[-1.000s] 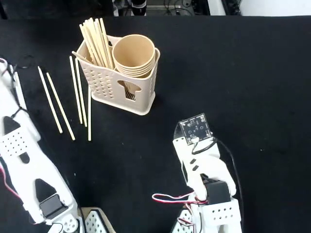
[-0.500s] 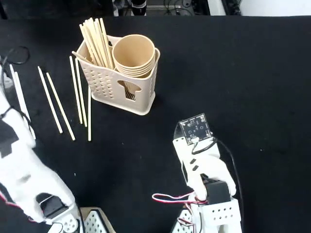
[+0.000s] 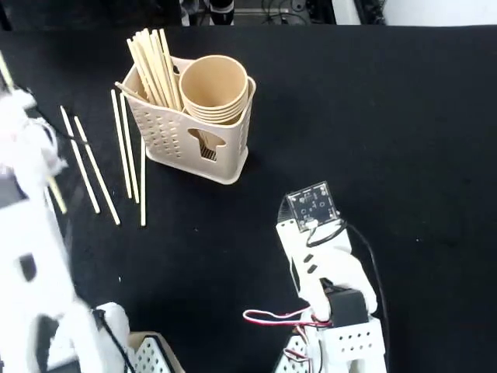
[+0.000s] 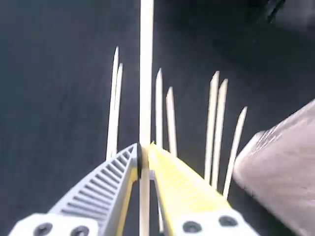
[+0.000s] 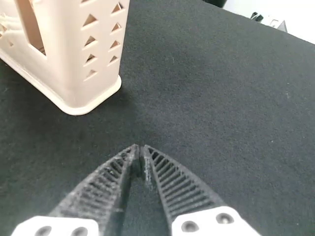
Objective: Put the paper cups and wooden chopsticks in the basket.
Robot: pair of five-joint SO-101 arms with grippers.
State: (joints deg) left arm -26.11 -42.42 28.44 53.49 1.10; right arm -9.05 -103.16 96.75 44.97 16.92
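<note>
Basket: on the table, far side, left of centre.
Paper cups: stacked in the basket's right compartment.
Basket chopsticks: upright in the left compartment, beside the cups.
Loose chopsticks: flat on the table, just left of the basket.
Left gripper: above the loose chopsticks, with a single chopstick between its fingers.
Right gripper: before the basket, nearer side.

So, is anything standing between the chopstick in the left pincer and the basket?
Nothing upright that I can see. The left pincer holds one chopstick; between it and the basket only loose chopsticks lie flat on the table.
</note>
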